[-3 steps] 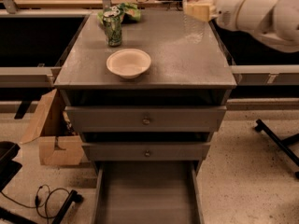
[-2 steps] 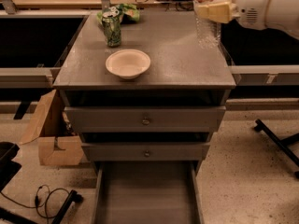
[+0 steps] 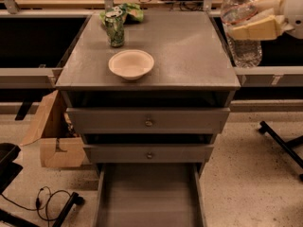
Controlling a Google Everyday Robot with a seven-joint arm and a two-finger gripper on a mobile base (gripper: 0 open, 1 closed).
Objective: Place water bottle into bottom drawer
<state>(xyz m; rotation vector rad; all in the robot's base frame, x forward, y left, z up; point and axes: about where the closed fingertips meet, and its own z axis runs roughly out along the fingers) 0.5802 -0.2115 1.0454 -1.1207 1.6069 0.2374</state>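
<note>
The water bottle (image 3: 242, 27) is clear and ribbed with a white cap. It hangs upright in the air just past the cabinet's right edge at the upper right. My gripper (image 3: 253, 19) is shut on its middle, with pale fingers (image 3: 255, 30) across the bottle. The bottom drawer (image 3: 149, 193) is pulled open at the foot of the cabinet, a long grey tray with nothing in it. It lies well below and to the left of the bottle.
A green drink can (image 3: 115, 27) and a pale bowl (image 3: 131, 64) stand on the cabinet top (image 3: 189, 51). Two upper drawers with knobs (image 3: 148, 122) stick out slightly. A cardboard box (image 3: 52, 136) sits at the left, cables on the floor, a black chair leg (image 3: 284, 143) at the right.
The gripper has carried the bottle slightly up and along the cabinet's right side, nearer the camera. The can, bowl and drawers have not moved.
</note>
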